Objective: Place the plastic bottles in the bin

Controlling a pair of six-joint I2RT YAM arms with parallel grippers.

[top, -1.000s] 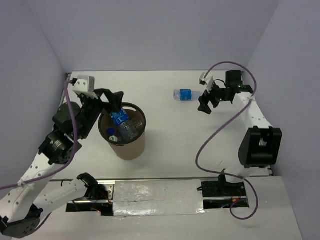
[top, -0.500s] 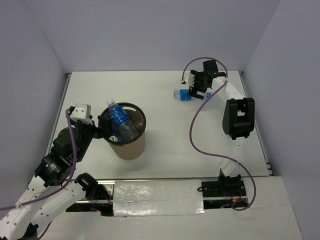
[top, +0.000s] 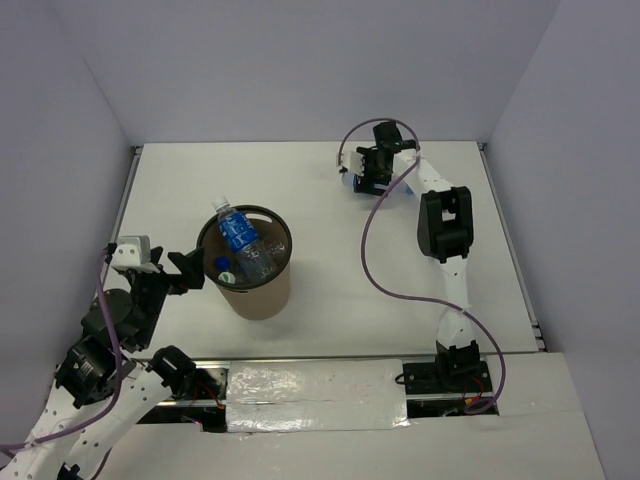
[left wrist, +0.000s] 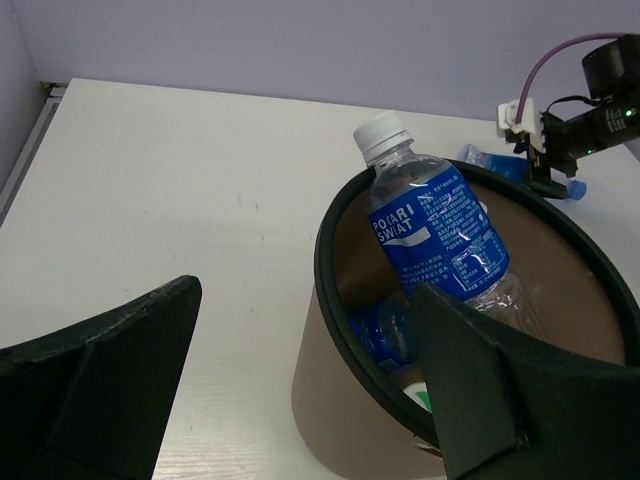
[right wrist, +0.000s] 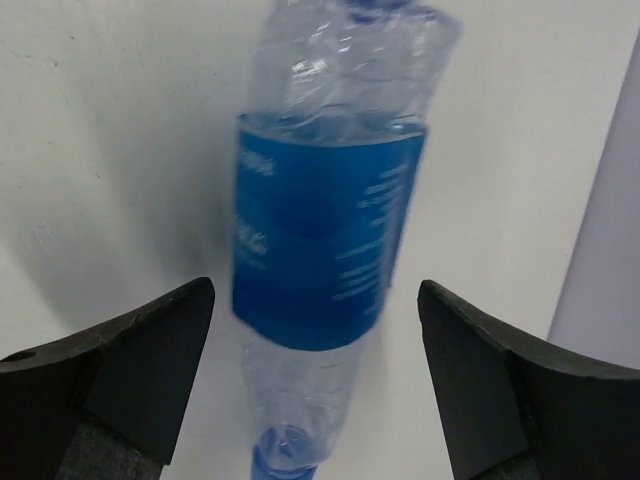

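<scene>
The brown bin (top: 262, 298) stands left of the table's middle. A blue-labelled plastic bottle (top: 236, 230) leans in it, cap above the rim (left wrist: 330, 290). Deeper inside lie another blue-labelled bottle (left wrist: 385, 335) and a bit of a green label (left wrist: 425, 402). My left gripper (top: 186, 272) hangs open just left of the bin, holding nothing. One more blue-labelled bottle (right wrist: 325, 240) lies on the table at the back. My right gripper (top: 367, 180) is over it, open, with a finger (right wrist: 130, 370) on each side and a gap to both. The top view hides most of that bottle.
Pale walls close the table in at the back and both sides. The right arm's purple cable (top: 375, 270) loops over the table's right half. A taped metal strip (top: 315, 385) runs along the near edge between the arm bases.
The left gripper drew back from the bottle leaning in the bin to the near left. The right arm swung left and came down over the bottle on the table.
</scene>
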